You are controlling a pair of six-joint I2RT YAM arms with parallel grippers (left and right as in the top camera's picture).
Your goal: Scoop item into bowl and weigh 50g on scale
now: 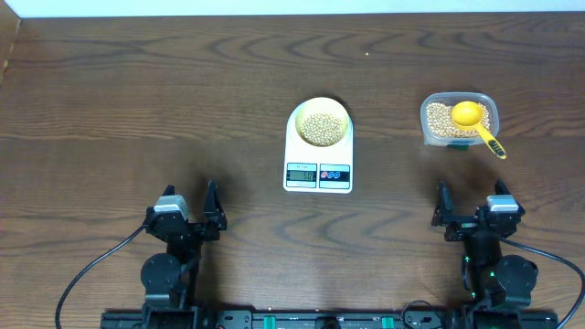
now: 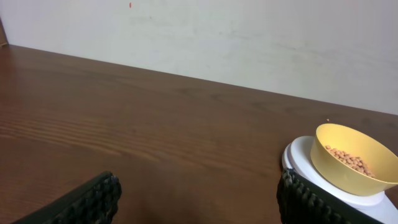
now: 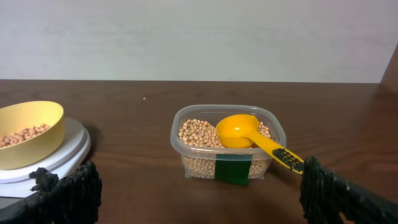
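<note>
The pale yellow bowl (image 1: pixel 320 123) sits on the round platform of the white scale (image 1: pixel 318 172), with tan beans (image 1: pixel 321 128) in it. The bowl also shows in the left wrist view (image 2: pixel 352 158) and the right wrist view (image 3: pixel 28 134). More beans (image 3: pixel 196 134) fill a clear plastic tub (image 1: pixel 462 97) at the right. A bright yellow scoop (image 1: pixel 475 121) rests in the tub, handle over the near right rim. My left gripper (image 1: pixel 189 215) is open and empty near the front edge. My right gripper (image 1: pixel 471 212) is open and empty, in front of the tub.
The scale's grey display (image 1: pixel 302 175) is lit, digits too small to read, with two round buttons (image 1: pixel 335 175) beside it. The tub carries a green label (image 3: pixel 233 170) on its near wall. A pale wall stands behind the dark wooden table (image 1: pixel 137 100).
</note>
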